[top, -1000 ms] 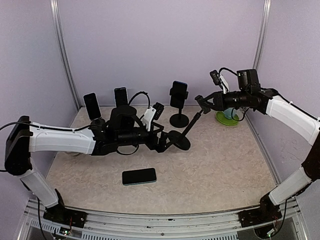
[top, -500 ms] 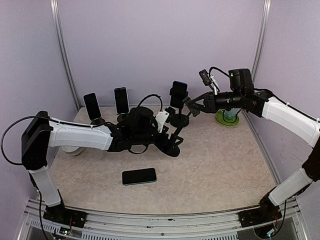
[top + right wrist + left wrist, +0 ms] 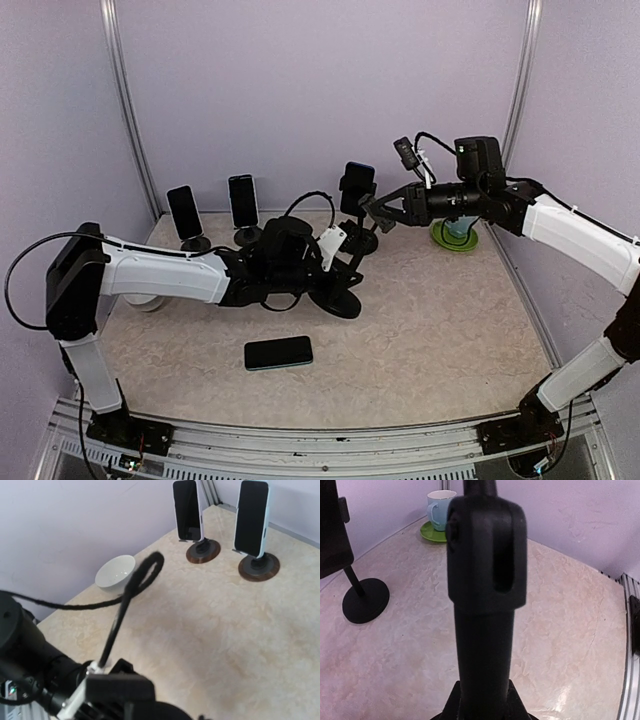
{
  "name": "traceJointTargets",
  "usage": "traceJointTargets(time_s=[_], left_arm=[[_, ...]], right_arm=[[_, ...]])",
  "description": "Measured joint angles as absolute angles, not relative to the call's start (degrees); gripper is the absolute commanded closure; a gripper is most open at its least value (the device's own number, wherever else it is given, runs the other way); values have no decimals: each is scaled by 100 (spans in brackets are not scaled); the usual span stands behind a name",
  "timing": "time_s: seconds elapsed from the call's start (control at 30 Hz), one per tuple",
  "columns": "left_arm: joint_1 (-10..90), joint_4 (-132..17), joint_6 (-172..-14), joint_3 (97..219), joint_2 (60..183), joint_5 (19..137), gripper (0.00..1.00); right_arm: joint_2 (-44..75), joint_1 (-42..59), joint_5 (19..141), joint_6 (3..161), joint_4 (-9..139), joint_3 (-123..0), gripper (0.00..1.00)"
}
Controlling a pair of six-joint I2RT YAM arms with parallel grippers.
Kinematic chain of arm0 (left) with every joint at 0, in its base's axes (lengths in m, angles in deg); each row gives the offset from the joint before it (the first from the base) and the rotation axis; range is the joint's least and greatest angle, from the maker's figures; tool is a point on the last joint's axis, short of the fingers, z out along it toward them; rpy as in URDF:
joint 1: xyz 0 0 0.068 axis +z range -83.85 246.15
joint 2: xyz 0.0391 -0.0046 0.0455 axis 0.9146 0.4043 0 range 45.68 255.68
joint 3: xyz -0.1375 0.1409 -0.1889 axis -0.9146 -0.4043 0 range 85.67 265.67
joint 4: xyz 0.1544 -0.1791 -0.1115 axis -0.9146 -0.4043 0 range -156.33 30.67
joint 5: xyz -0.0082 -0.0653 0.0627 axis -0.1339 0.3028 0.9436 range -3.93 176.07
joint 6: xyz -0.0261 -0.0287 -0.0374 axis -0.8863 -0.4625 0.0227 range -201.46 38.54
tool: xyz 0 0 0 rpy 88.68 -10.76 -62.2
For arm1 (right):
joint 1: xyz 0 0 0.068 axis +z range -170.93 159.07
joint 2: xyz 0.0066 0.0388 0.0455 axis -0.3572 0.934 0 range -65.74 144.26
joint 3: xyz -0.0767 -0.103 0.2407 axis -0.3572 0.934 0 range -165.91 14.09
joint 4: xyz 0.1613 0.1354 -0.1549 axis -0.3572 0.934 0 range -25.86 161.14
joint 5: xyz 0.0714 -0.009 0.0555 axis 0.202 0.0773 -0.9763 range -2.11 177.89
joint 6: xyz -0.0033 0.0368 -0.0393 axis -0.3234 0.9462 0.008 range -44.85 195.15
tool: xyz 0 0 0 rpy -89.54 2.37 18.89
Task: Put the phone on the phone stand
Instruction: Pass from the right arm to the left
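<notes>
Phone (image 3: 278, 352): it lies flat on the counter (image 3: 450, 330), dark face up. It is toward the near edge and well apart from both of your grippers.
Phone stand (image 3: 341, 299): its round black base is held in the air above the counter just behind the phone. The stem leans up and to the right.
Left gripper (image 3: 338, 272): narrow, closed on the stand's lower stem just above the base. In your left wrist view the stem fills the middle.
Right gripper (image 3: 377, 213): narrow, pinching the top end of the same stem.
Behind the right gripper: a clamp stand (image 3: 357, 192) holding a phone upright.
Back left: one propped phone (image 3: 187, 510) and a second propped phone (image 3: 251, 517), each on a round brown base.
Back right corner: a pale blue cup (image 3: 440, 510) on a green saucer (image 3: 431, 533).
Left side: a white bowl (image 3: 115, 571).
</notes>
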State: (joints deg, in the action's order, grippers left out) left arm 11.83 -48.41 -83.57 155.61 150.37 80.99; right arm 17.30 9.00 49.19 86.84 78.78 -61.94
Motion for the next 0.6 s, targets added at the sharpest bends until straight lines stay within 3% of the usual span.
traceJointTargets(time_s=[0.6], left_arm=[[850, -4563, -8182, 14667, 14584, 8182, 100]], right_arm=[[1722, 972, 4393, 8378, 8593, -6083, 100]])
